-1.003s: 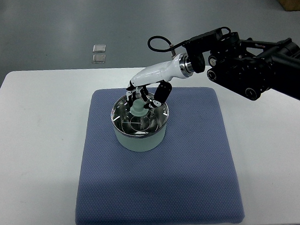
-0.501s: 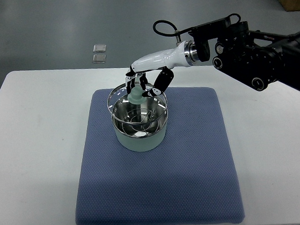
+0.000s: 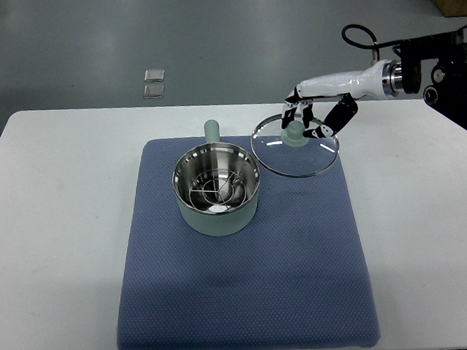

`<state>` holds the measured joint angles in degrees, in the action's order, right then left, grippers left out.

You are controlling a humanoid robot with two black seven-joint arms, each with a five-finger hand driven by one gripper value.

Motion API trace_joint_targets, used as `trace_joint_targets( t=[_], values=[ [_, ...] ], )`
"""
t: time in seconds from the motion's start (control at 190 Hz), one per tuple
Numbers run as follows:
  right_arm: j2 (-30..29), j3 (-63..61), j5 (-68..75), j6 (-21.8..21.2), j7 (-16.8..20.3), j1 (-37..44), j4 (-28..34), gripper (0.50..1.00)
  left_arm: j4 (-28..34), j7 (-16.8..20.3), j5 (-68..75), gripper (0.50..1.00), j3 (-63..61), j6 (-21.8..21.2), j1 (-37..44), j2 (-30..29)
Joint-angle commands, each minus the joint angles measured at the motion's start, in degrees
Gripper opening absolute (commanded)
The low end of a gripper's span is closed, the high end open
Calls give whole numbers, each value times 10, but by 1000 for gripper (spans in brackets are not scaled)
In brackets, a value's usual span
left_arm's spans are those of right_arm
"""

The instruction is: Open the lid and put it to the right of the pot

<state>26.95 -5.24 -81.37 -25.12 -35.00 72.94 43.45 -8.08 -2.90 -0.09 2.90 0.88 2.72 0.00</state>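
Note:
A pale green pot point(image 3: 216, 191) with a shiny steel inside stands open on the blue mat point(image 3: 247, 300), its handle point(image 3: 211, 131) pointing away. My right hand point(image 3: 309, 122) comes in from the upper right and is shut on the green knob point(image 3: 295, 134) of the glass lid point(image 3: 295, 146). It holds the lid in the air, up and to the right of the pot, over the mat's far right part. The left arm is out of view.
The mat lies on a white table point(image 3: 52, 237). Two small clear squares point(image 3: 154, 82) lie on the grey floor beyond the table's far edge. A cardboard corner point(image 3: 461, 6) shows at the top right.
My right hand has lifted the lid off the pot and carried it to the right and away. The pot is now uncovered and its handle shows.

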Motion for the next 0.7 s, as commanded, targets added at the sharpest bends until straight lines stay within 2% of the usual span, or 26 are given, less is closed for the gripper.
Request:
trace_joint_targets(
  t=[0.0,0.137,0.301,0.48,0.485,0.491,0.496,0.501,0.507,0.512,0.517,0.528,0.533,0.538,0.544,0.549,0.554,0.57,0.575,0.617,0.697],
  values=[
    [12,0,0,12,0,-24,0,500,0,0,0,1000,0,0,0,0],
    [13,0,-1,18,0,-48,0,500,0,0,0,1000,0,0,0,0],
    [6,1,-1,46,0,-86,1,500,0,-1,0,1000,0,0,0,0],
    [6,-1,2,47,0,-104,3,502,1,-1,0,1000,0,0,1,0],
    [7,-1,2,48,0,-105,3,545,1,-1,0,1000,0,0,1,0],
    [7,-1,2,48,0,-105,3,545,1,-1,0,1000,0,0,1,0],
    [7,-2,2,48,0,-107,2,592,1,0,0,1000,0,0,1,0],
    [7,-2,2,48,0,-107,2,592,1,0,0,1000,0,0,1,0],
    [7,-5,2,48,0,-108,2,643,1,-1,0,1000,0,0,1,0],
    [7,-5,2,48,0,-108,2,643,1,-1,0,1000,0,0,1,0],
    [7,-7,2,49,0,-110,2,698,1,-1,0,1000,0,0,1,0],
    [7,-7,2,49,0,-110,2,699,1,-1,0,1000,0,0,1,0],
    [6,-11,5,50,0,-111,2,743,1,-1,0,1000,0,0,1,0],
    [6,-11,5,50,0,-111,2,744,1,-1,0,1000,0,0,1,0],
    [6,-15,9,51,0,-112,2,782,1,-1,0,1000,0,0,1,0],
    [6,-15,9,51,0,-112,2,782,1,-1,0,1000,0,0,1,0],
    [6,-20,12,51,0,-113,2,813,1,-1,0,1000,0,0,1,0],
    [6,-25,17,50,0,-115,2,836,1,-1,0,1000,0,0,1,0],
    [6,-29,21,48,0,-117,2,860,1,-1,0,1000,0,0,1,0],
    [6,-49,46,43,0,-124,2,907,0,0,0,1000,0,0,1,0],
    [4,-73,91,42,0,-126,-7,911,0,-1,0,1000,0,0,1,0]
  ],
)
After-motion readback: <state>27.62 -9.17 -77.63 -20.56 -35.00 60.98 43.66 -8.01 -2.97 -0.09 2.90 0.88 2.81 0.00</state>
